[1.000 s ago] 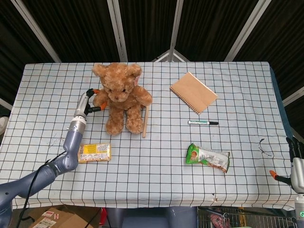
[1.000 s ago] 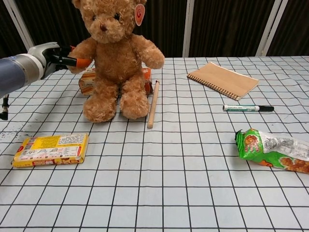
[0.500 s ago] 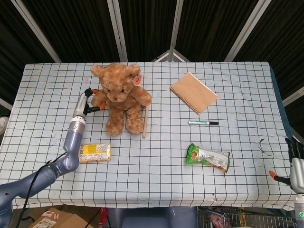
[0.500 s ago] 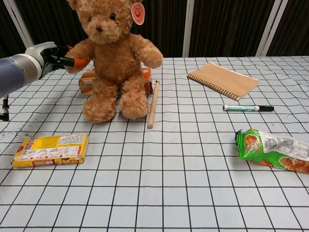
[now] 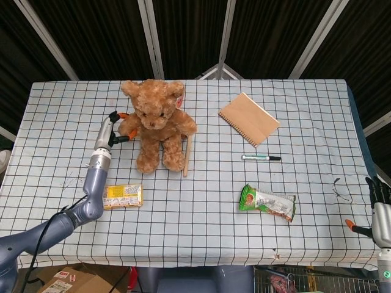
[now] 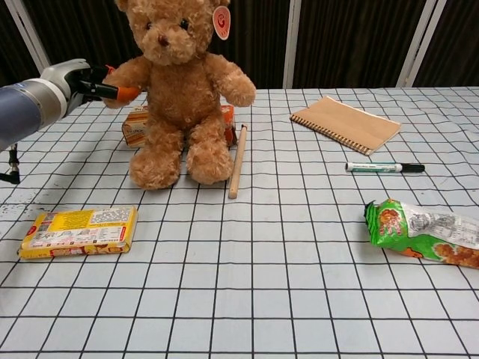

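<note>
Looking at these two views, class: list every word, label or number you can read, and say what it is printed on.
Nothing can be read with certainty.
Round red tag on the brown plush teddy bear: a pale mark, too blurred.
Flat yellow packet: print too small.
Green snack bag: print illegible.
Orange box behind the bear: label blurred.
Green-and-white marker pen: print too small.
Tan spiral notebook: no text.

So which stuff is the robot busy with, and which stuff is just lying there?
Busy with:
- teddy bear, sitting upright
- left hand, holding the bear's arm

Just lying about:
- orange box behind the bear
- wooden stick
- yellow packet
- notebook
- marker pen
- green snack bag
- right hand, off at the table's edge
</note>
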Available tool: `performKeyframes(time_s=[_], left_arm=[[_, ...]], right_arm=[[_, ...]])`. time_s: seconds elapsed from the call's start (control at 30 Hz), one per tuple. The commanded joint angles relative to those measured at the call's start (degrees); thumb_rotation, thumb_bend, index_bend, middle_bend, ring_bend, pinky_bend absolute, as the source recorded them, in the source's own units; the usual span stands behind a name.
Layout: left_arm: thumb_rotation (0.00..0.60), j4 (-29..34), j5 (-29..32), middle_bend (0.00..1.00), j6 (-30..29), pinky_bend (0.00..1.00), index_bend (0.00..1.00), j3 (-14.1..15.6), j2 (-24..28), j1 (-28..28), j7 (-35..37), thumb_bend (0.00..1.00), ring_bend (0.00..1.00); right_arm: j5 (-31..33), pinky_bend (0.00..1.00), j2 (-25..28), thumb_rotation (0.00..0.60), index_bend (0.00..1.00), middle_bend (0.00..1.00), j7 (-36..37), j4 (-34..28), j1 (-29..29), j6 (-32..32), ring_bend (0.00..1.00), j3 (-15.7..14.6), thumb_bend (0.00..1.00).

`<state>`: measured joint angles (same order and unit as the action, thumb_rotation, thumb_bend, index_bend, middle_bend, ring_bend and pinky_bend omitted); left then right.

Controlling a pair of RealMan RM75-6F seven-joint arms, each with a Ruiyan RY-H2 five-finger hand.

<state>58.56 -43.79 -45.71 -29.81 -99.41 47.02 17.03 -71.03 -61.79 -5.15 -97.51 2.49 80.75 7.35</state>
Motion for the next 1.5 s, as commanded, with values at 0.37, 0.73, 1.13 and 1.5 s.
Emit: performKeyframes(time_s=[0.37,0.73,1.13,1.5], left_arm=[[0.6,-0.9,-0.7,0.24,-0.2,0.0,0.43,-0.1,-1.0,0.4,-0.4,0.44,0.0],[0.6,-1.0,-0.3,0.24,-1.4,0.0,0.43,-0.8,-1.7,0.4,-1.5,0.44,0.0],[0.6,3.0,0.6,0.22,-3.8,0.0,0.41,-1.1,-0.2,-0.9,-3.4,0.43,0.0],[0.6,10.0,-0.4,0.03,-3.0,0.0,0.24,0.3,4.8,-2.8,-5.6,0.37,0.0]], right_arm=[[-0.3,0.0,0.1,0.6,0.0,0.0,-0.1,-0.3,0.1,0.0,0.0,-0.2,0.13],[-0.7,0.0,0.3,0.6,0.0,0.0,0.5,-0.5,-0.2,0.4,0.0,-0.3,0.13],[-1.1,0.0,0.6,0.6,0.0,0.0,1.1,-0.6,-0.5,0.9,0.0,-0.4,0.13],[-1.1,0.0,1.0,0.6,0.0,0.0,2.1,-0.3,-0.9,1.4,0.0,-0.2,0.13]])
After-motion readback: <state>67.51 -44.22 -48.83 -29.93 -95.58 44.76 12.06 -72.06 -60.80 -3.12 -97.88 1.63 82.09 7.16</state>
